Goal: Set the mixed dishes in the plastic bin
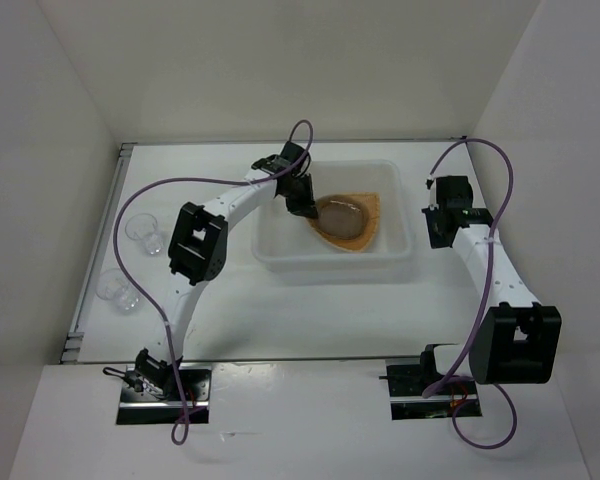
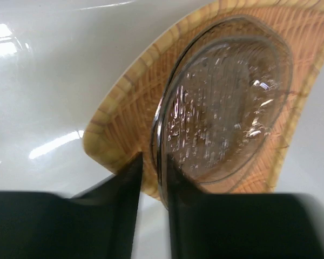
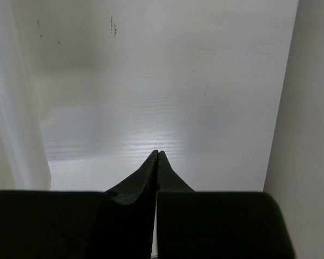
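Observation:
The translucent white plastic bin (image 1: 280, 245) stands mid-table. Inside it the orange ribbed plate (image 1: 370, 205) lies flat, with a grey-brown saucer (image 1: 342, 222) on top of it. In the left wrist view the saucer (image 2: 227, 102) covers most of the plate (image 2: 129, 124). My left gripper (image 1: 302, 205) reaches into the bin. Its jaws are slightly apart around the saucer's near rim, with a gap showing between the rim and the left finger (image 2: 130, 183). I see only one saucer. Two clear glass cups (image 1: 145, 235) (image 1: 118, 290) stand on the table at the far left. My right gripper (image 1: 442, 228) is shut and empty, right of the bin.
White walls enclose the table at the back and on both sides. A metal rail (image 1: 100, 250) runs along the left edge. The bin's right wall (image 3: 16, 108) shows at the left of the right wrist view, with bare table beyond the fingers.

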`<action>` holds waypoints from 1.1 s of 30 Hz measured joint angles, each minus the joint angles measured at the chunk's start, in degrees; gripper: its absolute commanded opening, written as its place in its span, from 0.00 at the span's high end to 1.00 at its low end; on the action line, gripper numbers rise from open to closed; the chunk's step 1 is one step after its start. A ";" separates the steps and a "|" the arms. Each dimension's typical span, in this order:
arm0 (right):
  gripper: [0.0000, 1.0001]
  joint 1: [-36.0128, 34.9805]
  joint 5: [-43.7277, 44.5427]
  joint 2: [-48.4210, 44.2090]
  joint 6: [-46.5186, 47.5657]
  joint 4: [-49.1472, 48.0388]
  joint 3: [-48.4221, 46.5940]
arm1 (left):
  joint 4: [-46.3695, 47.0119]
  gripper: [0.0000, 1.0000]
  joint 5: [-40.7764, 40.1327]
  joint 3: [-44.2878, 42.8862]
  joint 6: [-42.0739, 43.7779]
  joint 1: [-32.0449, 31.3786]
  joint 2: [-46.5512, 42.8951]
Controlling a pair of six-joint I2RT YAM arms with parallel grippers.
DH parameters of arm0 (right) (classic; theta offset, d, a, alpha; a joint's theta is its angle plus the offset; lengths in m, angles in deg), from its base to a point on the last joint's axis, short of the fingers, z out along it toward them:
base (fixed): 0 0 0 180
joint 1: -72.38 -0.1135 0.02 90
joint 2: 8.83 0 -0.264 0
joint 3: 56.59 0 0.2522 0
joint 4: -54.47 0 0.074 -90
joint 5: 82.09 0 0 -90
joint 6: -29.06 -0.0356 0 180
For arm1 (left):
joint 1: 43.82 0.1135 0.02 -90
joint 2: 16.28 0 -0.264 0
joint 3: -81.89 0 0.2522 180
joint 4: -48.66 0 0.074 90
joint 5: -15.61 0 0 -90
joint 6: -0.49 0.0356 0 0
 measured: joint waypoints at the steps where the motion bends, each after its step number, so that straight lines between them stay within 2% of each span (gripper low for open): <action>1: 1.00 0.00 -0.02 -0.02 -0.02 -0.22 0.11 | -0.33 0.47 -0.24 -0.35 0.92 -0.04 0.00; 3: 1.00 0.00 -0.02 -0.13 -0.02 -0.52 0.50 | -0.72 0.17 -0.39 -1.25 2.03 -0.17 0.00; 9: 1.00 0.00 -0.04 -0.20 -0.02 -0.72 0.74 | -5.25 0.01 -5.57 -6.29 3.91 -0.44 -0.96; 11: 1.00 0.00 -0.04 -0.20 -0.02 -0.92 0.87 | -5.88 0.01 -9.51 -4.28 3.48 -0.20 -4.31; 14: 1.00 0.00 -0.11 -0.20 -0.04 -1.14 1.20 | -4.94 0.01 -12.66 5.27 1.57 1.97 -16.11; 18: 1.00 0.00 -0.17 -0.20 -0.04 -1.18 1.38 | -3.04 0.01 -14.53 16.85 -1.38 12.04 -36.09; 21: 1.00 0.00 -0.39 -0.20 -0.04 -1.36 1.38 | -1.22 0.01 -15.98 21.59 -2.64 21.81 -45.05; 24: 1.00 0.00 -0.63 -0.20 -0.04 -1.60 1.38 | -1.03 0.05 -15.93 27.12 -2.51 29.40 -47.78; 26: 0.99 0.00 -0.70 -0.20 -0.04 -1.64 1.38 | -1.53 0.08 -15.56 30.86 -1.22 32.79 -46.29; 29: 0.99 0.00 -0.72 -0.20 -0.04 -1.75 1.38 | -3.93 0.10 -14.53 34.75 1.25 36.52 -42.25; 33: 0.99 0.00 -0.72 -0.20 -0.04 -1.92 1.38 | -5.42 0.10 -14.12 35.65 4.96 39.63 -38.53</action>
